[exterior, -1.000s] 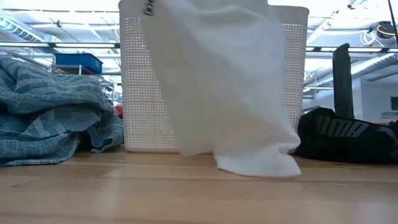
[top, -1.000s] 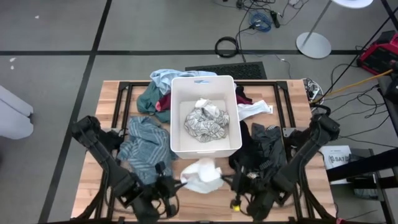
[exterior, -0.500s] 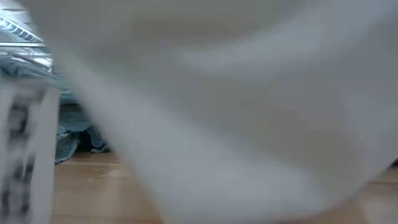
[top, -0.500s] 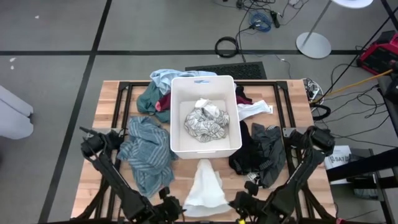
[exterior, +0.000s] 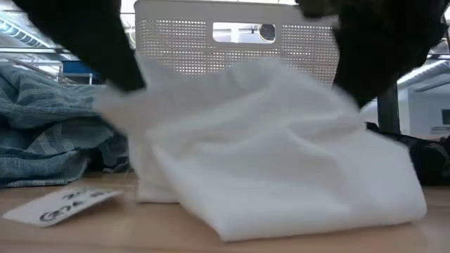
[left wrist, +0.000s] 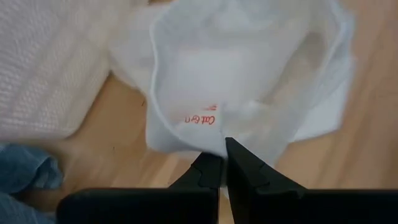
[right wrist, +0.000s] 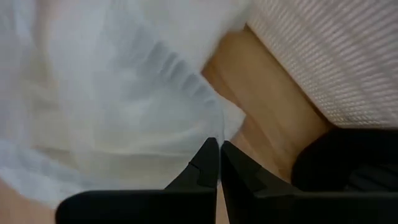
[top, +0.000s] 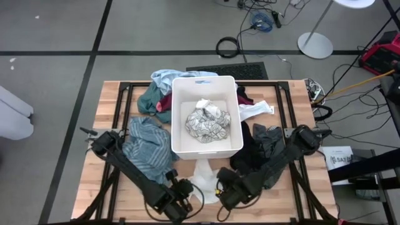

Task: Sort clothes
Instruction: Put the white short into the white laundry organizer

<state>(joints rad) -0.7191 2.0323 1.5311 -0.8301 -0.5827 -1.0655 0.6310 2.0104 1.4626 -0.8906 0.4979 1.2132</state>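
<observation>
A white garment (top: 202,174) lies in a soft heap on the table just in front of the white bin (top: 176,119); the low view shows it as a wide mound (exterior: 281,176). My left gripper (top: 187,187) and right gripper (top: 219,184) stand close together at its near side, each shut on it. Inside the bin lies a white-grey patterned garment (top: 207,122). A teal striped garment (top: 147,153) rests on the table left of the bin, and black and dark grey garments (top: 259,150) rest to its right. My left gripper pinches the white garment's edge beside a red print (left wrist: 214,135) between its two shut fingers, slanting down from the near left. The cloth spreads slack beyond the fingers onto the table. My right gripper pinches the garment's edge (right wrist: 208,127) between its two shut fingers, slanting down from the near right. The cloth beyond is slack and rumpled on the table.
Light blue, teal and red garments (top: 159,94) are piled at the bin's far left corner. A white piece (top: 255,111) lies right of the bin. A loose tag (exterior: 63,205) lies on the wood near the front. Bare wood shows along the near edge.
Both grippers swung out to the near edge with the white garment stretched between them, then came back toward the bin, closer together and lower, tipping downward. The garment, first hanging in front of the bin, now lies heaped on the table.
</observation>
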